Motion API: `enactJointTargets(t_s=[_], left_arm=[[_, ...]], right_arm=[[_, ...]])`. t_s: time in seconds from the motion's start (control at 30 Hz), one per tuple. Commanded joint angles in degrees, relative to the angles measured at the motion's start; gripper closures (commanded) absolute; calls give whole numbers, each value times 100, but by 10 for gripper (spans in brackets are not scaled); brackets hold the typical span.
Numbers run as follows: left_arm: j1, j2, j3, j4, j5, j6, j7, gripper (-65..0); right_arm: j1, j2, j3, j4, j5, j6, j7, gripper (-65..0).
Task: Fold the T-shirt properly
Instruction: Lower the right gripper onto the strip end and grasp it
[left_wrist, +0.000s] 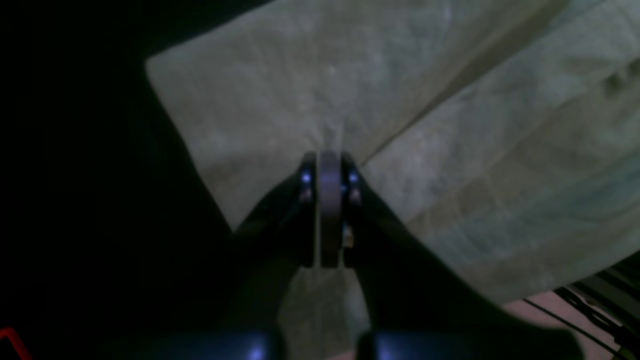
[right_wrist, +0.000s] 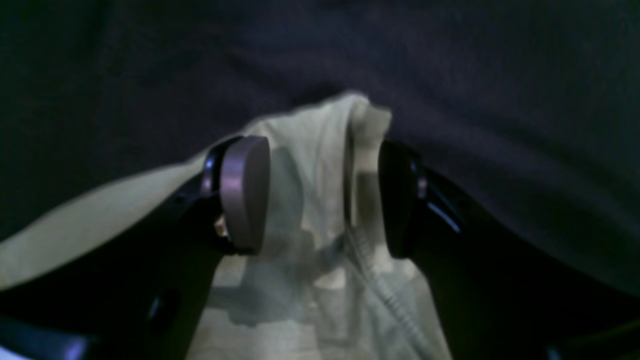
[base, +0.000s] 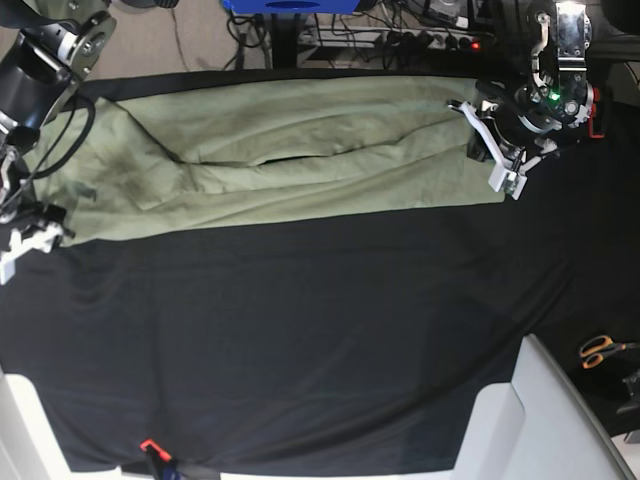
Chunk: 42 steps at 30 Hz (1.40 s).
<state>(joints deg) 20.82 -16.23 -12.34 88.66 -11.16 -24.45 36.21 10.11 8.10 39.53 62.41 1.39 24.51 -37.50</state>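
The pale green T-shirt (base: 280, 150) lies folded into a long band across the far part of the black cloth (base: 300, 330). My left gripper (base: 497, 165) is at the band's right end. In the left wrist view its pads meet, and the left gripper (left_wrist: 330, 157) is shut on a puckered bit of T-shirt (left_wrist: 500, 150) beside a fold line. My right gripper (base: 28, 232) is at the band's left end. In the right wrist view a raised ridge of T-shirt (right_wrist: 100, 215) fills the gap of the right gripper (right_wrist: 322, 165), whose fingers are closing on it from both sides.
Orange-handled scissors (base: 600, 350) lie off the cloth at the right. A white panel (base: 540, 420) rises at the bottom right corner. Cables and a power strip (base: 420, 40) run behind the far table edge. A small red clip (base: 148, 445) sits at the near edge.
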Motion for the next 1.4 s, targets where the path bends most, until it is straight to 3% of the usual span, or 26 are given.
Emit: enactJointTargets(t_s=[0.0,0.17,0.23,0.3,0.33,0.97,1.07,1.27,1.3,1.37], left_arm=[[6,-87,-45,35,-49,5,-82,0],[6,-87,-45,-53,-49,5,-82,0],[6,-87,-45,-141,-49,5,-82,0],[-3,-87,-45,-229,-49,5,-82,0],[-3,-87,-45,-273,-49,5,-82,0],[-3,-96,-45,-334,-49,5,-91,0],[-3,-96,-45,-282,-49,5,-91,0],[24,-96,-107,132,-49,5,-65,0],[32,-105,-116,246,-49,5,-56,0],[59,-105,-124,483,-49,5,-47,0]], right_arm=[[136,126,8,31,77,32,114,-308],[154,162,16,-92,77,32,150,-273],[154,170,16,-92,77,32,150,-170],[154,179,16,-92,77,32,150,-26],[154,197,16,-92,77,32,150,0],[356,689,-28,-672,85,32,158,-3],[356,715,-45,-654,77,32,158,-57],[347,856,-10,-549,68,23,158,-389],[330,847,16,-408,68,23,158,-419],[110,795,43,154,94,23,132,-408]])
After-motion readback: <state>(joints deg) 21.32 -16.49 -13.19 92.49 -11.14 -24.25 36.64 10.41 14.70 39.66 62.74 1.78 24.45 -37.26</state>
